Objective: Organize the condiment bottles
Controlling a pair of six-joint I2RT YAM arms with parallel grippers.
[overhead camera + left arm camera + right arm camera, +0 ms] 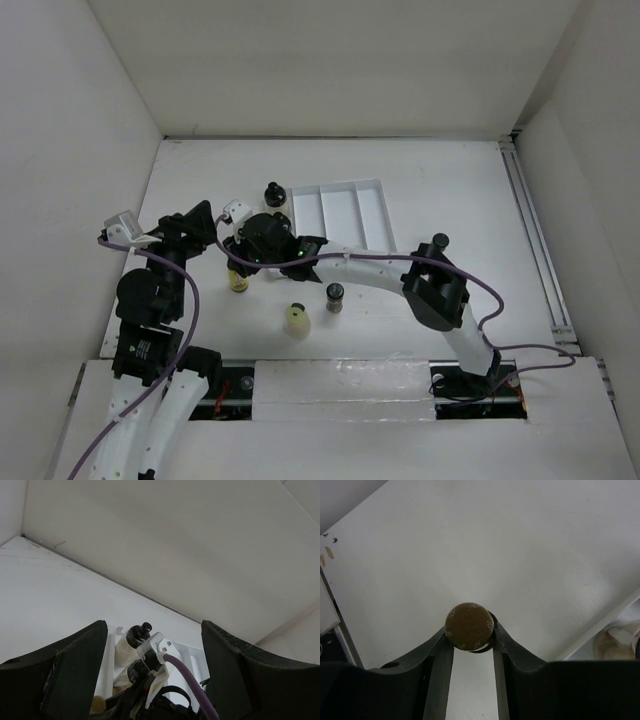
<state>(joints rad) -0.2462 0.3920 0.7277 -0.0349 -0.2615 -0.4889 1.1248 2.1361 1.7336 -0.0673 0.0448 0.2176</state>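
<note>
Only up close, right gripper [470,633] clamps brown-capped bottle [469,625]

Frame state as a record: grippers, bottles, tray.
left gripper: open, holds nothing
right gripper: shut on brown-capped bottle
tray: white, black-capped bottles inside
left compartment of tray: black-capped bottles
on table nearer the bases: cream bottle, dark-capped bottle
</note>
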